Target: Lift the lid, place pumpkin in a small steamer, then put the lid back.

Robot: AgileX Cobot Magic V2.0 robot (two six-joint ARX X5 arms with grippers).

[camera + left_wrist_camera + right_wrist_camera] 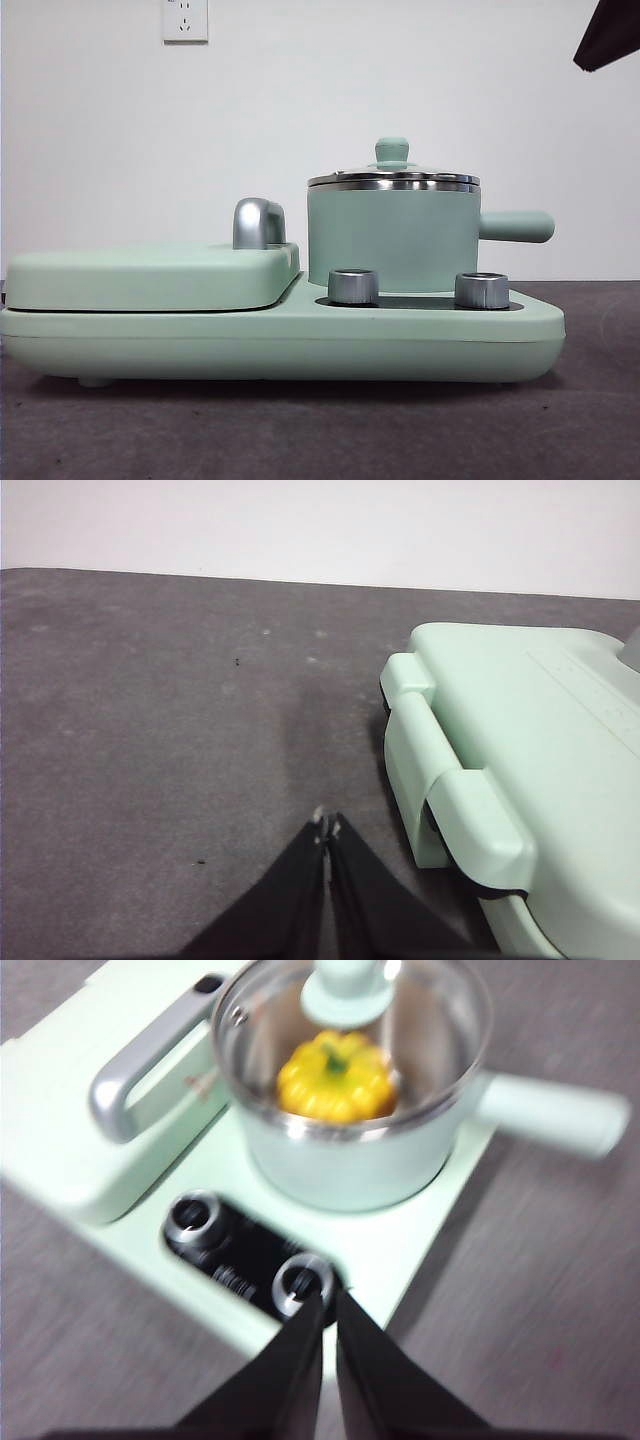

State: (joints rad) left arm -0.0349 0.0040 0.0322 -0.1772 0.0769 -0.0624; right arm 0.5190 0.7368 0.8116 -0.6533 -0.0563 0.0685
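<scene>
A wide, flat mint-green appliance base (280, 335) sits on a dark grey table (300, 430) and serves as the landmark here. On the base's hotplate end, just behind two silver knobs (353, 286), stands the small cylindrical mint-green steamer pot (390, 240) with a steel rim and a straight side handle pointing away from the base's covered end. The round clear glass lid (393, 178), steel-rimmed with a small mint-green knob, rests level on the pot's rim. Through the glass, the right wrist view shows the glossy yellow-orange ribbed pumpkin (335, 1078) with its green stem lying inside the pot. The other end of the base carries a broad hinged mint-green cover (150, 275) with a chrome handle (257, 222).

The right gripper (328, 1300) hangs high up, off to the right of the base and apart from the pot, its jaws clenched together on nothing. The left gripper (327, 825) hovers over bare table beside the covered end of the base, jaws likewise pressed together and empty.

Judged from this layout, every step looks finished: pumpkin in, lid back on. The next move likely calls only for both arms to stay clear without nudging the lid.

The right wrist view is blurred, so the lid's exact seating is hard to confirm there. In the front view the pumpkin is hidden by the pot wall, and only a dark arm tip shows at the top corner.
</scene>
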